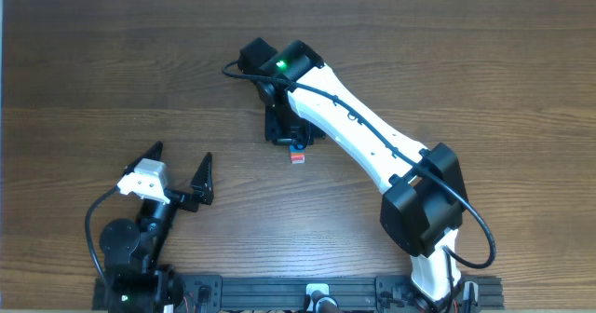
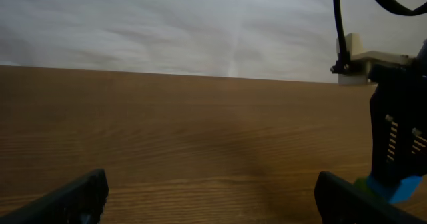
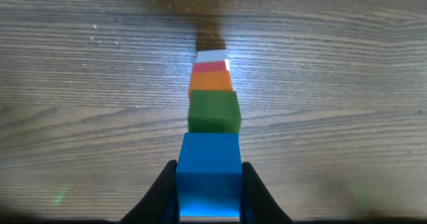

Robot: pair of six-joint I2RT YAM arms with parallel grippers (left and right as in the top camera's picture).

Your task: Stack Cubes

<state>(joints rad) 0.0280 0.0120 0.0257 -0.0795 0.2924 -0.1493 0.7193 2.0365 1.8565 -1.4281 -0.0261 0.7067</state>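
We find the right gripper [image 3: 209, 169] just above the middle of the top view, closed on the blue cube [image 3: 209, 184], one finger flat against each of two opposite side faces; under it the tower runs down through a green cube [image 3: 213, 112], an orange cube [image 3: 211, 81], a red cube [image 3: 210, 67] and a white cube [image 3: 212, 56] sitting on the wooden table [image 1: 466, 52]; whether the blue one already bears on the green, or hangs just over it, we cannot tell. The left gripper [image 1: 182, 152] sits at the lower left of the top view, jaws spread wide and holding nothing, well apart from the stack. We judge the cubes to be light, stiff and smooth-faced, so a modest squeeze on flat, parallel sides near mid-height should be enough; corner or edge contact would let one twist. The lower cubes look slightly out of line with each other, and a tower this tall and narrow will tip from a small sideways nudge; so we would open the fingers evenly and lift away straight, without dragging across the blue faces.
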